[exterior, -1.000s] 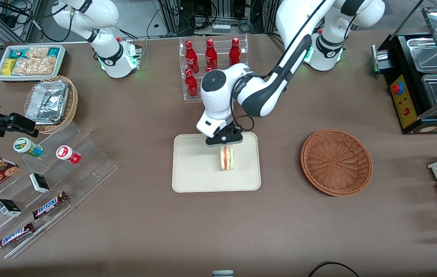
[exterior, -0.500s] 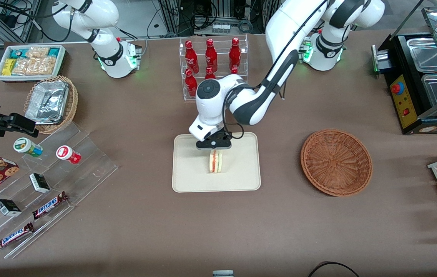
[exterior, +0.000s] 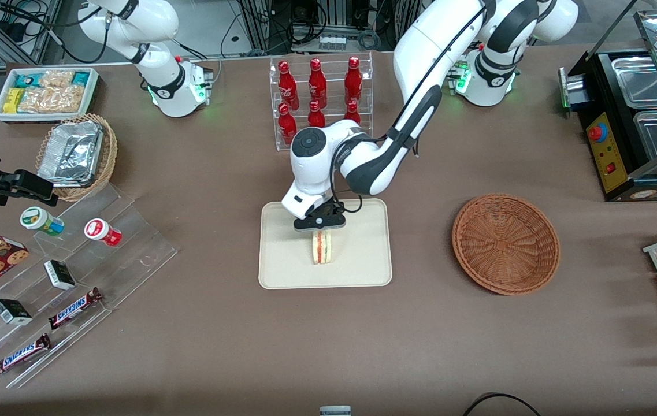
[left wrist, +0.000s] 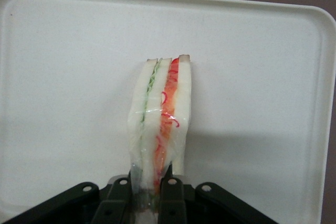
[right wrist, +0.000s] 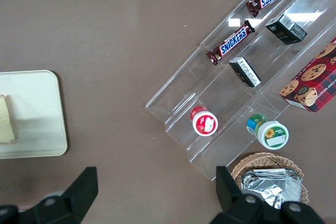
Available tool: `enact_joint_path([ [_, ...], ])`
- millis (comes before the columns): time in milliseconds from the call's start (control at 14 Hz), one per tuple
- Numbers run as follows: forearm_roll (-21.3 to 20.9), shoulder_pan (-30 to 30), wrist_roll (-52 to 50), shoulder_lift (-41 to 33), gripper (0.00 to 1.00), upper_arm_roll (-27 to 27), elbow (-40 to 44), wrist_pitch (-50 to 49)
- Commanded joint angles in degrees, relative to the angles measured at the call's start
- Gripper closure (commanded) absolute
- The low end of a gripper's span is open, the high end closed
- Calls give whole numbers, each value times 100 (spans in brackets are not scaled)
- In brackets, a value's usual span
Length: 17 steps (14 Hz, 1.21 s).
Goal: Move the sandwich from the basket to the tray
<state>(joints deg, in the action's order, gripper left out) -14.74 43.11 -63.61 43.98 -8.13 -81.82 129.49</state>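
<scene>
Your small triangular wedge sandwich of pale white bread with red-orange and green filling stripes (exterior: 322, 249) stands on edge on the flat cream-white rectangular tray with rounded corners (exterior: 288, 271), roughly at the tray's middle. Its cut edge with the stripes faces up. In the front view its long axis runs from the tool toward the front camera; the slices stand upright, not lying flat. In the left wrist view the sandwich (left wrist: 160, 129) is wrapped in clear film, green stripe on one side, red-orange on the other.

Your black two-finger tool (exterior: 320, 226) sits directly above the sandwich end farther from the front camera. It is clenched on the sandwich: in the left wrist view the tool (left wrist: 151, 190) has a finger (left wrist: 172, 195) pressed to each bread face, pinching the narrow end. Whether the sandwich's lower edge touches the tray (left wrist: 63, 77) you cannot tell.

Bare tray shows all around the sandwich, with room on both sides and toward the front rim. The round, shallow, reddish-brown woven wicker basket (exterior: 505, 243) lies well apart from the tray, toward the working arm's end of the surface, with nothing in it. The brown surface (exterior: 328, 335) between tray and basket is open. A clear rack of red bottles (exterior: 319, 92) stands farther from the front camera than the tray, near the arm's elbow.
</scene>
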Motion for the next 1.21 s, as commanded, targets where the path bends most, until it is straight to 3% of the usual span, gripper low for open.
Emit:
enact_joint_path([
  [0, -108, 92, -160, -38, 1, 84, 192, -152],
  [357, 119, -48, -178, -1021, 1, 119, 149, -1178],
  [643, 533, -794, 225, -2049, 1, 101, 26, -2443],
  [1143, 577, -1901, 1604, -3298, 1, 101, -19, -4000],
])
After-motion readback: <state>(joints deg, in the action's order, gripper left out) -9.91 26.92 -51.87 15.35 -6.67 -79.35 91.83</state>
